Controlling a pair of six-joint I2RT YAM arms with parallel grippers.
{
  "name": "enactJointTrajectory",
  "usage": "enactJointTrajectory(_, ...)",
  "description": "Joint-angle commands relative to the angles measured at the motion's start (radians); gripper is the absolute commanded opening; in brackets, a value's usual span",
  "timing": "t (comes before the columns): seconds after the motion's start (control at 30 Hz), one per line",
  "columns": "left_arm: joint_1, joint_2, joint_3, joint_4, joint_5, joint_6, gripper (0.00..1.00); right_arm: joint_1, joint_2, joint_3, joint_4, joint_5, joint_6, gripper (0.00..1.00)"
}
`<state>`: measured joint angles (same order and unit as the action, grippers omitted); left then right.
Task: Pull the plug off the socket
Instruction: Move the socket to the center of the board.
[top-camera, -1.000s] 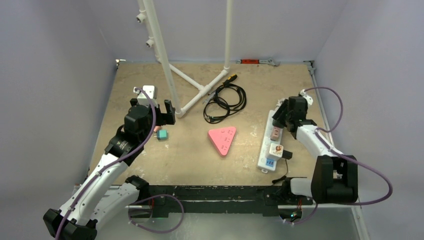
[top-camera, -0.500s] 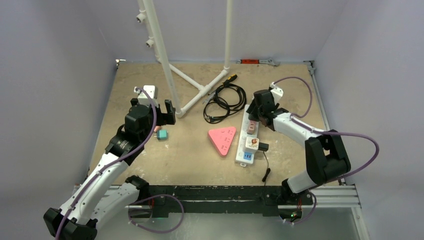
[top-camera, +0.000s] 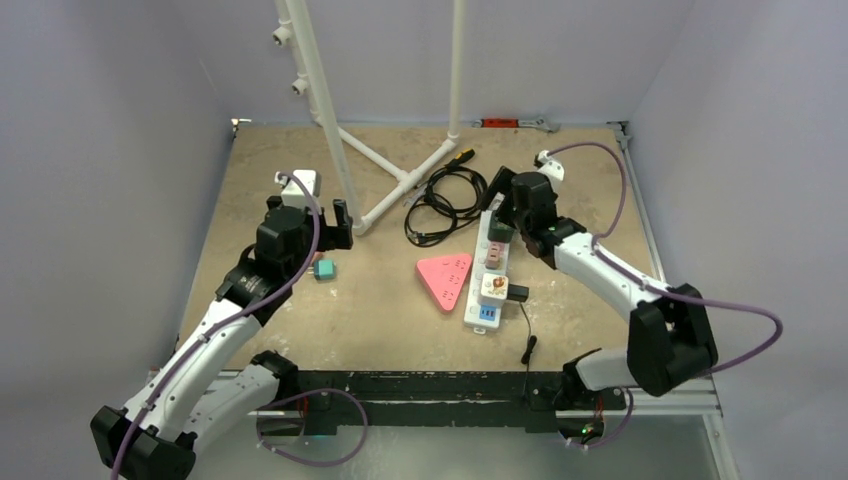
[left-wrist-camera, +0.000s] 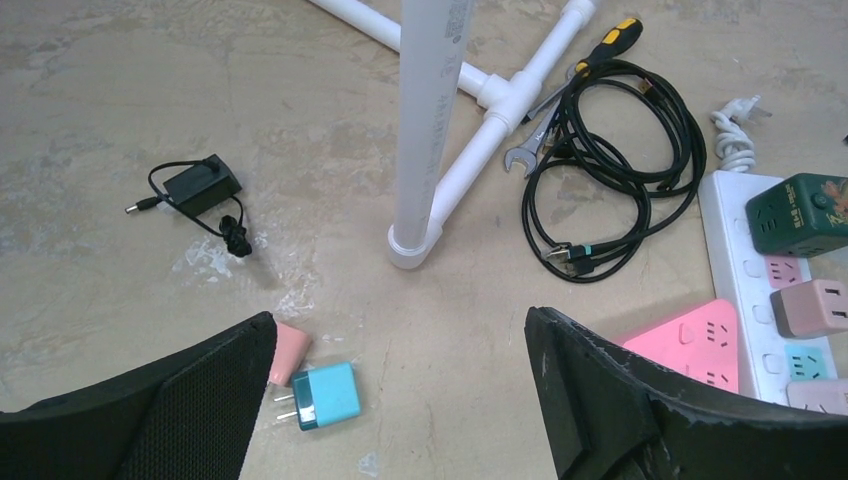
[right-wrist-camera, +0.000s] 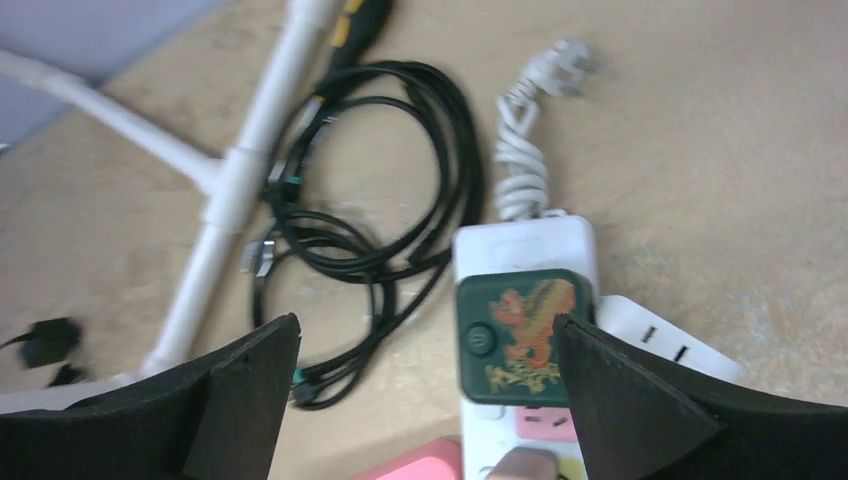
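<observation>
A white power strip (top-camera: 487, 272) (right-wrist-camera: 523, 245), the socket, lies right of centre with several plugs in it. The dark green plug (top-camera: 503, 229) (right-wrist-camera: 520, 336) with an orange dragon sits at its far end. My right gripper (top-camera: 503, 211) (right-wrist-camera: 425, 332) hangs open over that end, and the green plug lies just inside its right finger (right-wrist-camera: 640, 400). Further down the strip (left-wrist-camera: 742, 262) sit a brownish-pink plug (top-camera: 494, 256) (left-wrist-camera: 810, 307) and a white one (top-camera: 492, 287). My left gripper (top-camera: 328, 238) (left-wrist-camera: 400, 325) is open and empty above a loose teal plug (top-camera: 323, 269) (left-wrist-camera: 325, 395).
A pink triangular socket block (top-camera: 445, 277) (left-wrist-camera: 700, 340) lies just left of the strip. Coiled black cables (top-camera: 450, 200) (right-wrist-camera: 370, 230), a white pipe stand (top-camera: 385, 190) (left-wrist-camera: 430, 130) and a yellow-handled screwdriver (left-wrist-camera: 610, 38) are behind. A small black adapter (left-wrist-camera: 200, 185) lies far left.
The power strip has slid left across the table with my right gripper, which has now opened wide over its far end. The left arm has barely shifted.
</observation>
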<state>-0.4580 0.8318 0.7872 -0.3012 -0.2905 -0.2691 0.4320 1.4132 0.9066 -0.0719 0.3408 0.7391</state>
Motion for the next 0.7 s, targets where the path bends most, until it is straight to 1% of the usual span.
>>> enactJointTrajectory(0.0, 0.004, 0.011, -0.007, 0.023, 0.028, 0.010, 0.93, 0.002, -0.109, -0.021, 0.080, -0.058, -0.079, 0.99)
enactJointTrajectory(0.13, -0.046, 0.037, -0.010, 0.015, 0.021, 0.015, 0.90, -0.015, -0.203, -0.084, 0.052, -0.085, -0.140, 0.99)
enactJointTrajectory(0.23, -0.139, 0.076, -0.005, 0.005, -0.022, 0.021, 0.89, -0.129, -0.277, -0.182, 0.087, -0.227, -0.179, 0.99)
enactJointTrajectory(0.3, -0.204, 0.113, 0.003, 0.005, -0.032, 0.007, 0.88, -0.197, -0.336, -0.244, 0.105, -0.273, -0.206, 0.99)
enactJointTrajectory(0.47, -0.301, 0.216, 0.027, 0.057, 0.047, -0.044, 0.85, -0.229, -0.435, -0.341, 0.112, -0.291, -0.226, 0.99)
enactJointTrajectory(0.6, -0.377, 0.302, 0.085, 0.090, 0.056, -0.060, 0.85, -0.231, -0.430, -0.388, 0.141, -0.274, -0.218, 0.99)
enactJointTrajectory(0.67, -0.404, 0.343, 0.111, 0.114, 0.067, -0.068, 0.86, -0.233, -0.412, -0.391, 0.157, -0.261, -0.222, 0.97)
